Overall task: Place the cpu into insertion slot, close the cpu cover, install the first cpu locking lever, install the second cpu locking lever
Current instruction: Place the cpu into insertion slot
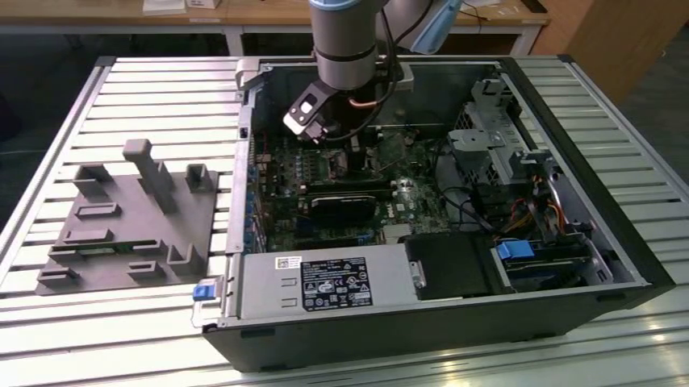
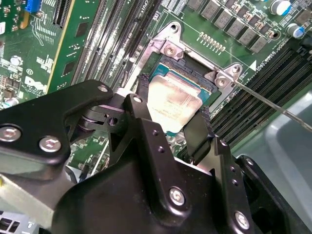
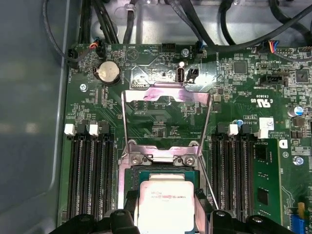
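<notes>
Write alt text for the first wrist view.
The gripper holds the cpu by two opposite edges at the insertion slot of a green motherboard. Beyond it the cpu cover is swung open, the board showing through its window. Black memory slots flank the socket.

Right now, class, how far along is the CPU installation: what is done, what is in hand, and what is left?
Done: nothing looks finished yet. In hand: the black tool grips the small square silver-topped cpu over the square metal-bordered insertion slot. Left: the thin silvery cpu cover frame stands swung open, and a thin wire locking lever sticks out unlatched.
</notes>
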Controlling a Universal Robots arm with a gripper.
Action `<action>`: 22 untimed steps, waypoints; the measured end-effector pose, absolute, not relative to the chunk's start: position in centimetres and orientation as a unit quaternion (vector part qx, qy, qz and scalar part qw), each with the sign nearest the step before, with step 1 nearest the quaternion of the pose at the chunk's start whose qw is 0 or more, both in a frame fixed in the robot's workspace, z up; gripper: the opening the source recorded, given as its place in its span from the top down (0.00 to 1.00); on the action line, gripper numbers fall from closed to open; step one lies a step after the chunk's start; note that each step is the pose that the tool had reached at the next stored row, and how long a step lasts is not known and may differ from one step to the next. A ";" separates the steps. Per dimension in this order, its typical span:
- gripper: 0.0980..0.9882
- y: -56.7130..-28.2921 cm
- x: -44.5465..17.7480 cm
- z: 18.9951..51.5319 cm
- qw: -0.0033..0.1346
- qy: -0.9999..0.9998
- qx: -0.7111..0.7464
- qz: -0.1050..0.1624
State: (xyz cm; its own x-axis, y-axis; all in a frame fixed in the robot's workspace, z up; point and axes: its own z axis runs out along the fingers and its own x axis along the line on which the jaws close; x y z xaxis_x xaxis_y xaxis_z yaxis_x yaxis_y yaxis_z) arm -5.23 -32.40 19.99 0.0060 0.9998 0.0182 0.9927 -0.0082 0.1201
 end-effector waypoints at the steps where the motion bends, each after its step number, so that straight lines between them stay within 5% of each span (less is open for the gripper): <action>1: 0.51 -32.4 -5.2 19.9 0.036 0.703 0.708 0.049; 22: 0.51 -32.1 -5.3 19.3 0.036 0.702 0.709 0.049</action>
State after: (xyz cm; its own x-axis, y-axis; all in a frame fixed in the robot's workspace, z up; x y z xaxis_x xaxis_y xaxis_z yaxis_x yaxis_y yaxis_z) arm -5.27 -32.11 19.29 0.0087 0.9998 0.0182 0.9927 -0.0109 0.1201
